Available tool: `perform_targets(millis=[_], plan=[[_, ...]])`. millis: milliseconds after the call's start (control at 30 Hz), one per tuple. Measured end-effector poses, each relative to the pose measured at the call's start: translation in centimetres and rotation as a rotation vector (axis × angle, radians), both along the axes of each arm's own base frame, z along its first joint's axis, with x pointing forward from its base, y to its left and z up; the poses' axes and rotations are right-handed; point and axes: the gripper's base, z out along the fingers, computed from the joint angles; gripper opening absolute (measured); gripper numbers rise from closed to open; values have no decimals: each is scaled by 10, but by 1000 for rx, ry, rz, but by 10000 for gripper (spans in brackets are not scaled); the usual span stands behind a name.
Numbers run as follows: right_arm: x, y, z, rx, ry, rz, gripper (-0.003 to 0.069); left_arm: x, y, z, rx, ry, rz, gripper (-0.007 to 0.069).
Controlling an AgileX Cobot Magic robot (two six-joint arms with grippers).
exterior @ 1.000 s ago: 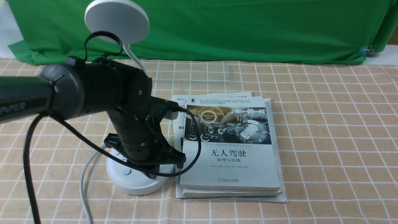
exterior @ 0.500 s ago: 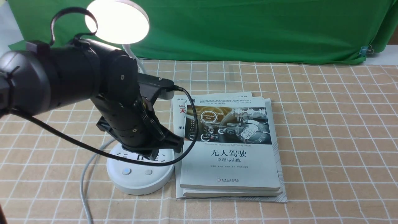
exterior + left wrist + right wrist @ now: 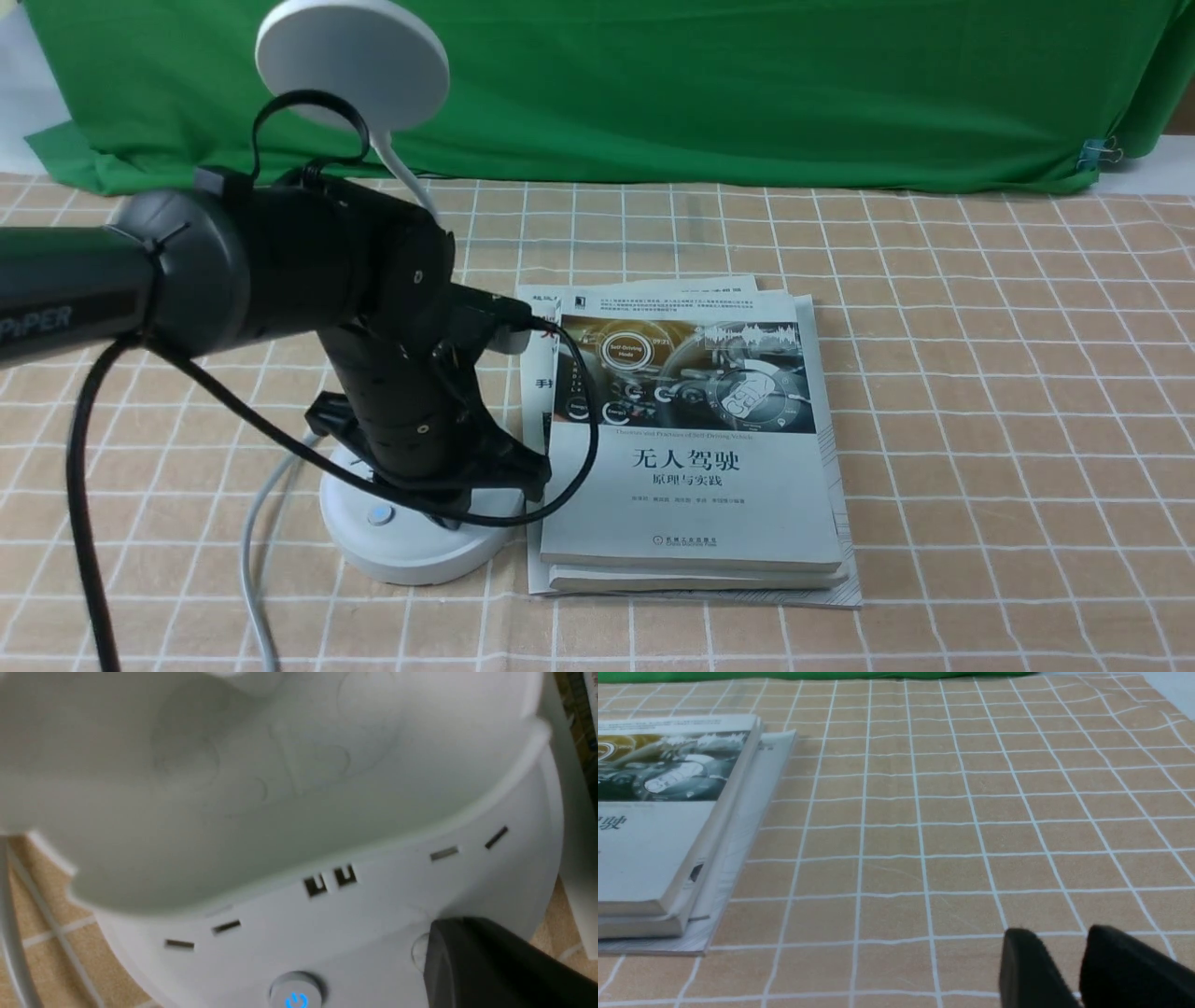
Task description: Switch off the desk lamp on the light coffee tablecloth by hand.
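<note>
The white desk lamp point(image 3: 411, 556) stands upright toward the left of the light coffee tablecloth point(image 3: 980, 420), just beside a stack of books point(image 3: 691, 495). Its round base sits flat; its long axis rises through a thin neck point(image 3: 403, 173) to a disc head point(image 3: 359, 65), which is dark, so the lamp looks off.

The black left gripper point(image 3: 451, 924) is down at the base, its fingers together with nothing between them. They reach the plain button point(image 3: 419, 952) and partly cover it; whether they are pressing, I cannot tell. The power button point(image 3: 295, 994), with a glowing blue symbol, lies beside them, farther from the books.

The base is directly beneath the left fingertips, so the left arm is clearly nearer. With the light out, the task appears essentially done, and the next move is probably straight up, away from the button. A second press could relight the lamp; a sideways move could nudge it.

The right gripper point(image 3: 1059, 942) is well apart from the lamp, beyond the books, its fingers slightly parted.
</note>
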Motion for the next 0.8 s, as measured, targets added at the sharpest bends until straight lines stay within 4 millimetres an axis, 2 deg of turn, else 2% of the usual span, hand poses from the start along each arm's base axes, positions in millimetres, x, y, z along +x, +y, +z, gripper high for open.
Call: perform_targets(millis=[100,233,367,400,433,500,667,733,767,800], plan=[[0,0,0,0,0,0,243,-8,4,22,-20,-32,14,-5],[0,0,0,0,0,0,243,-28,14,51,-53,-84,18,-5],[0,0,0,0,0,0,243,-67,31,77,-133,-187,39,-5],[0,0,0,0,0,0,243,-70,33,76,-134,-189,40,-5],[0,0,0,0,0,0,243,-89,42,86,-179,-266,47,-5],[0,0,0,0,0,0,243,-108,52,96,-239,-377,54,-5],[0,0,0,0,0,0,243,-161,80,100,-383,-661,69,-5],[0,0,0,0,0,0,243,-180,90,94,-421,-735,73,-5],[0,0,0,0,0,0,243,-181,90,91,-419,-731,73,-5],[0,0,0,0,0,0,243,-193,96,86,-438,-767,74,-5]])
